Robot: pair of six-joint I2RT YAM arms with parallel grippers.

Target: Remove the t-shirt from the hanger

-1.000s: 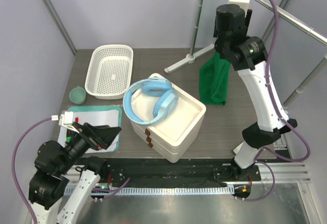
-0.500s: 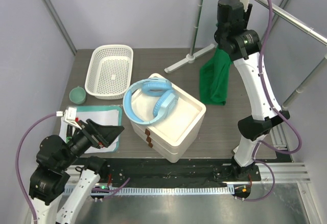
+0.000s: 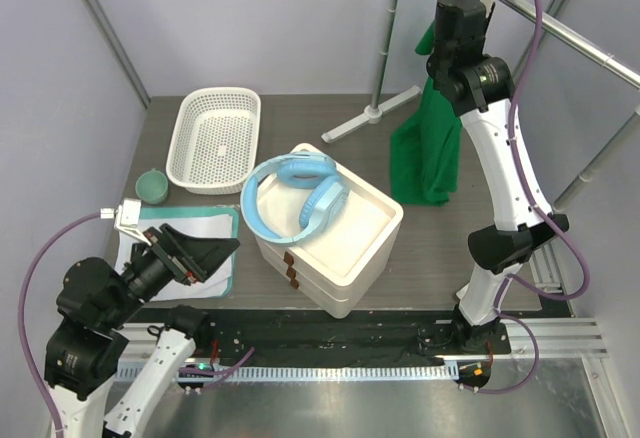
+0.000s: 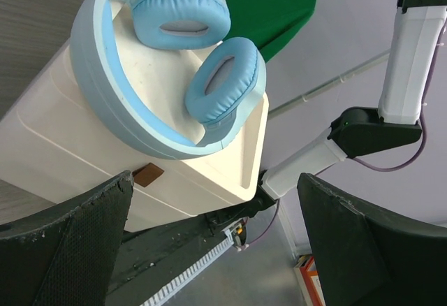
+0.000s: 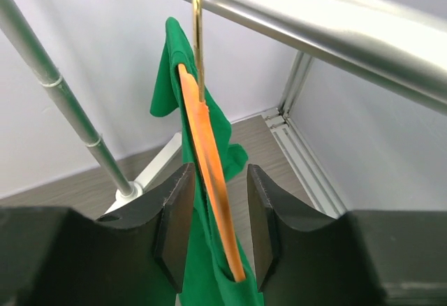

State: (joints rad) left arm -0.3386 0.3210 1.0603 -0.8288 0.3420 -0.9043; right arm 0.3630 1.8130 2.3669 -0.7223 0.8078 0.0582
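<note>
The dark green t-shirt [image 3: 425, 153] hangs on the orange hanger [image 5: 209, 156] at the back right. The hanger's thin metal hook [image 5: 198, 33] rests over the grey rail [image 5: 314, 19]. In the right wrist view the cloth [image 5: 222, 128] drapes over the hanger's arm. My right gripper [image 5: 218, 173] is raised to the rail and straddles that arm and the cloth. Its jaws stand a little apart, with a gap on each side of the hanger. It shows at the top of the overhead view [image 3: 442, 48]. My left gripper [image 3: 205, 258] is wide open and empty at the near left, and the left wrist view [image 4: 215, 179] shows it the same.
A white box [image 3: 340, 248] with light blue headphones [image 3: 295, 198] on it stands mid-table. A white basket [image 3: 215, 138] and a teal cup [image 3: 151, 187] are at the back left. A paper sheet [image 3: 200, 223] lies near my left gripper. The rack's foot [image 3: 370, 113] stands at the back.
My right arm has moved towards the rail and the t-shirt now hangs higher and longer. My left gripper has shifted slightly.
</note>
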